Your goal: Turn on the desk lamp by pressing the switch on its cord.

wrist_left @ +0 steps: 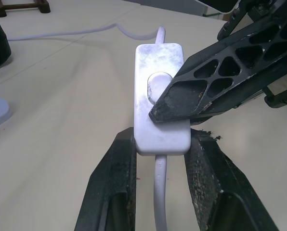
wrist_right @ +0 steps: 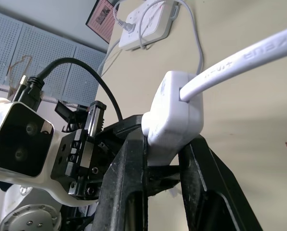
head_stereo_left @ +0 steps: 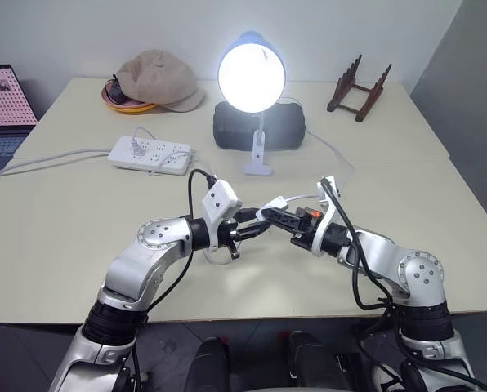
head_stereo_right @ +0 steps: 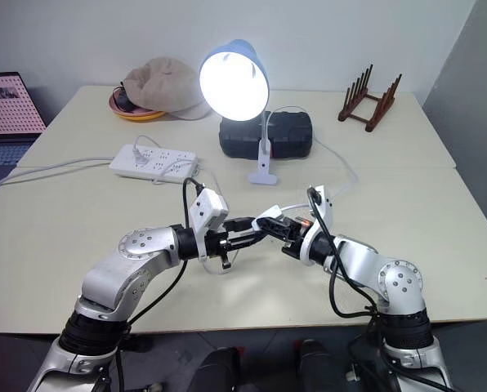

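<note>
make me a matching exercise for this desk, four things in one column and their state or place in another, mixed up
Things:
1. desk lamp
2. switch
3. cap
4. wooden rack

States or places:
a. far right of the table, holding nothing
b. lit
c. lying on an orange dish
d. clamped between both end effectors

Pairs: 1-b, 2-d, 3-c, 4-a

Table (head_stereo_left: 80, 245) bears desk lamp (head_stereo_left: 252, 77), power strip (head_stereo_left: 150, 154).

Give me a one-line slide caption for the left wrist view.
Left end effector clamps the switch while a right end effector fingertip presses its button.
</note>
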Tool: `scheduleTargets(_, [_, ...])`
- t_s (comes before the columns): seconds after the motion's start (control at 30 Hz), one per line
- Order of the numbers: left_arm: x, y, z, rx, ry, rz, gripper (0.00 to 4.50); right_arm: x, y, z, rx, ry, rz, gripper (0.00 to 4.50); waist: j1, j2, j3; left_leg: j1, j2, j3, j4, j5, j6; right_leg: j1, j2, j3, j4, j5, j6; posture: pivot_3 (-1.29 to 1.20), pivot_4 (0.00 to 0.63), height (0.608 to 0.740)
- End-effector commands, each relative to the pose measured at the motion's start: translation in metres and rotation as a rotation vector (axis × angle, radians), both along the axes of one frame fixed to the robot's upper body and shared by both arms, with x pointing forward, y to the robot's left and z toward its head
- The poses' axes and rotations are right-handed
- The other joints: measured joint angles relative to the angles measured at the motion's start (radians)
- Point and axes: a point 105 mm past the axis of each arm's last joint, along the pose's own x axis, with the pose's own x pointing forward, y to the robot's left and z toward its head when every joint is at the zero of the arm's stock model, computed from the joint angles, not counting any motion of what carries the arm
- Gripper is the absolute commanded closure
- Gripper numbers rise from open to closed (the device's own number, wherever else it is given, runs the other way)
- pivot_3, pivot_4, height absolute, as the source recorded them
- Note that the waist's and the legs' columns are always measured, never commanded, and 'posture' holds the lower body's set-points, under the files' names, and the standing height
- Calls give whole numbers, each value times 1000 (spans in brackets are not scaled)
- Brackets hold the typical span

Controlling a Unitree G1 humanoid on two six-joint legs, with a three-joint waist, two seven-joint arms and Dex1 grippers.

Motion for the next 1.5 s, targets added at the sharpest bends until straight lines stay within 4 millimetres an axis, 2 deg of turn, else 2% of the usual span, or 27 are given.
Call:
scheduleTargets(0.03, [2, 0, 14, 5, -56, -29, 3421, 2, -10, 17, 14, -84, -26, 3205, 0, 0, 0, 0, 0, 0, 0, 0, 0, 0, 0, 0, 0, 0, 0, 0, 150, 740])
scheduleTargets(0.17, [13, 4, 11, 57, -73, -31, 3421, -5, -34, 18, 0, -91, -54, 2316, 3, 0, 0, 0, 0, 0, 0, 0, 0, 0, 0, 0, 0, 0, 0, 0, 150, 740])
scheduleTargets(0.27, [24, 7, 0, 128, -74, -24, 3421, -11, -54, 16, -52, -106, -81, 1620, 8, 0, 0, -1, 0, 0, 0, 0, 0, 0, 0, 0, -2, 0, 0, 0, 150, 740])
scheduleTargets(0.4, [37, 9, -19, 212, -45, -20, 3421, -15, -75, 19, -276, -256, -92, 640, 8, 0, 0, -1, 0, 1, 0, 0, 0, 0, 0, 0, -2, 0, 0, 0, 150, 740])
scheduleTargets(0.47, [44, 7, -30, 246, -32, -24, 3421, -16, -78, 21, -425, -382, -73, 138, 6, 0, 0, -1, 0, 1, 0, 0, 0, 0, 0, 0, -2, 0, 0, 0, 150, 740])
scheduleTargets(0.5, [47, 5, -38, 265, -22, -30, 3421, -17, -78, 21, -510, -453, -52, 64, 7, 1, 0, -1, 0, 1, 0, 0, 0, 0, 0, 0, -2, 0, 0, 0, 150, 740])
scheduleTargets(0.57, [52, 0, -50, 308, -15, -52, 3421, -19, -74, 17, -610, -557, -18, 64, 10, 2, 0, -1, -1, 0, -1, 0, 0, -1, 0, 0, -2, 0, 0, 0, 150, 740])
scheduleTargets(0.7, [57, -4, -59, 346, -23, -89, 3421, -27, -65, 10, -596, -626, 27, 64, 17, 1, -1, -2, 0, 0, -1, 0, 0, -1, 0, 0, -3, 0, 0, 0, 150, 740])
scheduleTargets(0.77, [57, -4, -59, 345, -21, -104, 2729, -31, -64, 3, -639, -661, 69, 0, 23, 1, -1, -2, -1, 1, -1, 0, 0, 0, -1, 0, -3, 0, 0, 0, 150, 740])
scheduleTargets(0.8, [55, -4, -58, 337, -12, -124, 2669, -33, -64, -1, -663, -670, 86, 0, 24, 1, -1, -2, -1, 1, -1, 0, 0, 0, -1, 0, -3, 0, 0, 0, 150, 740])
scheduleTargets(0.83, [52, -2, -56, 334, -8, -147, 2309, -34, -65, -5, -676, -678, 107, 0, 24, 1, -1, -2, -1, 1, 0, 0, 0, 0, -2, 0, -4, 0, 1, 0, 150, 740])
scheduleTargets(0.87, [50, -1, -55, 333, -6, -164, 2211, -35, -65, -7, -682, -683, 121, 0, 24, 1, -1, -2, -1, 1, 0, 0, 0, 0, -2, 0, -4, 0, 1, 0, 150, 740])
scheduleTargets(1.0, [48, 10, -41, 305, 7, -167, 1434, -36, -66, -3, -674, -725, 150, 0, 20, 1, -1, -1, -1, 1, -1, 0, 0, 0, -1, 0, -4, 0, 1, 0, 150, 740])
scheduleTargets(1.1, [45, 51, -7, 278, -4, -94, 839, -33, -74, 12, -661, -769, 190, 0, 12, -1, 1, -1, -1, 0, -1, 0, 0, 0, -1, -1, -3, 0, 1, 0, 150, 740])
scheduleTargets(1.23, [26, 77, 20, 209, 30, -58, 39, -31, -84, 19, -665, -770, 232, 0, 5, -1, 1, -2, 0, 0, -1, 0, 0, -2, 0, -1, -1, 0, 0, 0, 150, 740])
scheduleTargets(1.4, [7, 129, 35, 259, 48, 118, 11, -28, -108, 15, -709, -725, 313, 0, 6, -1, 1, -1, 0, 1, -1, 0, 0, 0, -1, -1, -3, -1, 0, 0, 150, 740])
scheduleTargets(1.5, [3, 147, 42, 244, 49, 196, 11, -23, -122, 13, -721, -703, 309, 0, 8, -2, 2, -1, 0, 1, -1, 0, 0, -1, -1, -1, -3, -1, 0, 0, 150, 740])
